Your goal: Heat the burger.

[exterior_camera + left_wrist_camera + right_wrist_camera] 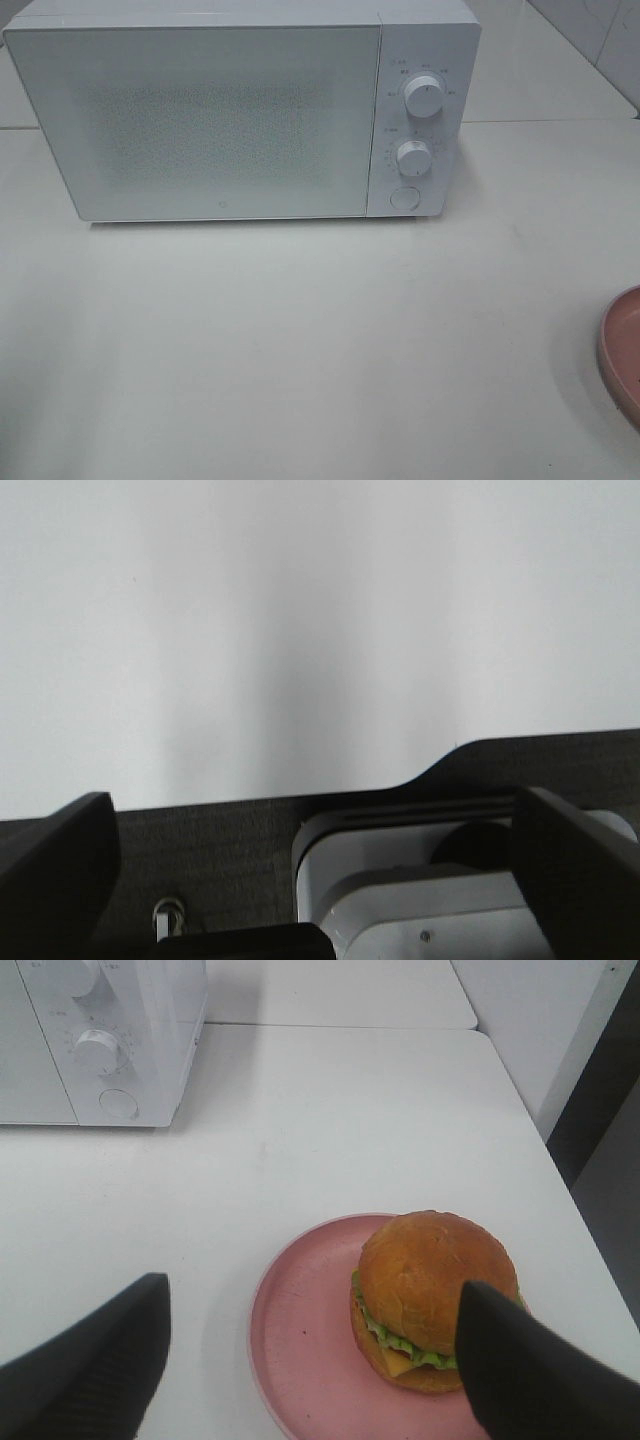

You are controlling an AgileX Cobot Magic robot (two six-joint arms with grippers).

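Observation:
The burger (430, 1275), with a golden-brown bun, green lettuce and yellow cheese, sits on the right part of a round pink plate (300, 1340) in the right wrist view. My right gripper (312, 1295) hovers over the plate, open wide, and holds nothing. One of its fingers (520, 1370) overlaps the burger's near side. The white microwave (200, 110) stands at the back of the table with its door closed. My left gripper (312, 805) is open and empty above bare white tabletop. Neither gripper shows in the exterior high view, and the burger is out of frame there.
The microwave panel carries two knobs (424, 95) (412, 156) and a round button (404, 197). Only the pink plate's rim (620, 350) shows at the right edge of the exterior high view. The table edge (560, 1190) drops off beside the plate. A white device (420, 900) lies under the left wrist.

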